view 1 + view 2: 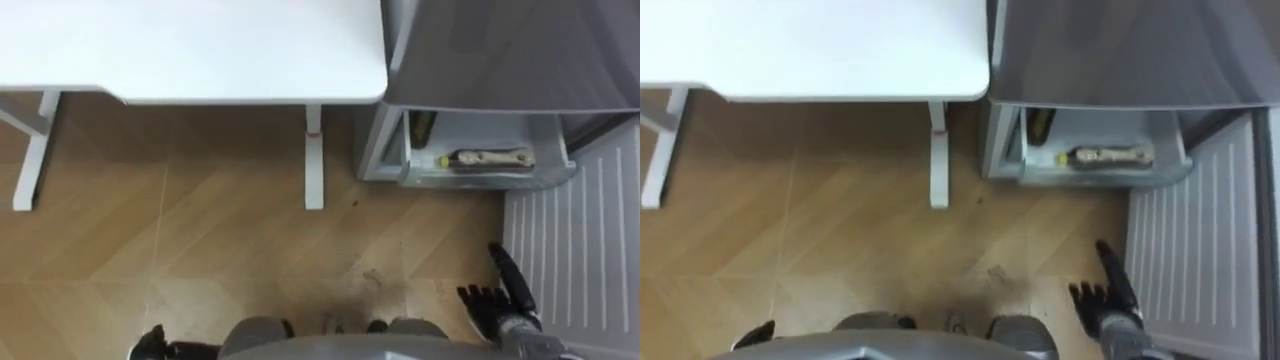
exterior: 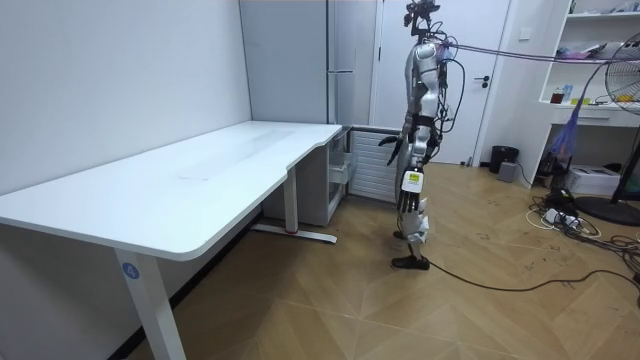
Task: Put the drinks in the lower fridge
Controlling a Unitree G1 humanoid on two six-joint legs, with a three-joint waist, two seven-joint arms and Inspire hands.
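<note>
I judge the bottle stowed in the open lower fridge. My right robot hand is spread and empty, and my left robot hand is open too.

Lower fridge compartment: grey, open, front edge facing floor. Its door swung out to right, white ribbed inner face showing. Drink bottle: lying on side inside compartment, near front edge, parallel to it, yellow cap end pointing left, pale beige label. Second bottle: darker, olive-toned, by compartment's left wall, partly hidden under upper fridge body.
</note>
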